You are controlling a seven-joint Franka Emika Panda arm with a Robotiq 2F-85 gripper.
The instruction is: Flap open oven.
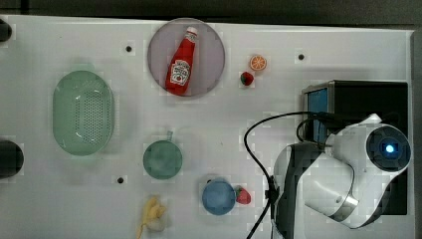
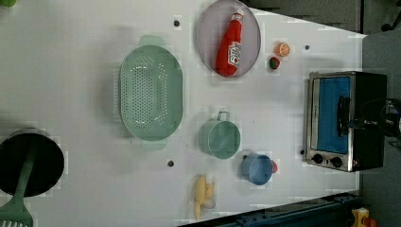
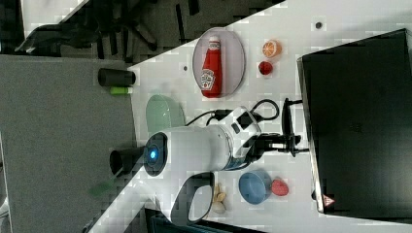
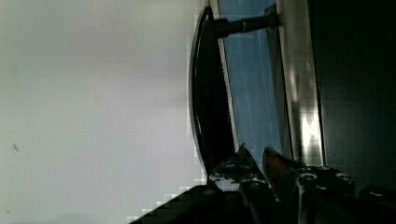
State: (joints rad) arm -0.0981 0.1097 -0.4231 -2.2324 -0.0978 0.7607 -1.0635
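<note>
The oven (image 2: 333, 116) stands at the left view's right, its blue glass door (image 4: 252, 93) upright against the silver frame. Its black bar handle (image 4: 208, 102) runs along the door. My gripper (image 4: 254, 154) is at one end of that handle, on the glass side of the bar. The fingertips (image 4: 240, 156) stand a narrow gap apart, and blue glass shows between them. From the right view the gripper (image 3: 296, 144) reaches the oven's (image 3: 359, 121) front edge. In the top view the arm (image 1: 343, 169) hangs over the oven (image 1: 358, 97).
A ketchup bottle (image 1: 181, 62) lies on a round plate (image 1: 209, 40). A green colander (image 1: 83, 112), a green cup (image 1: 162, 159), a blue cup (image 1: 218, 196) with a strawberry (image 1: 243, 195), a banana (image 1: 152, 214) and an orange slice (image 1: 258, 62) dot the white table.
</note>
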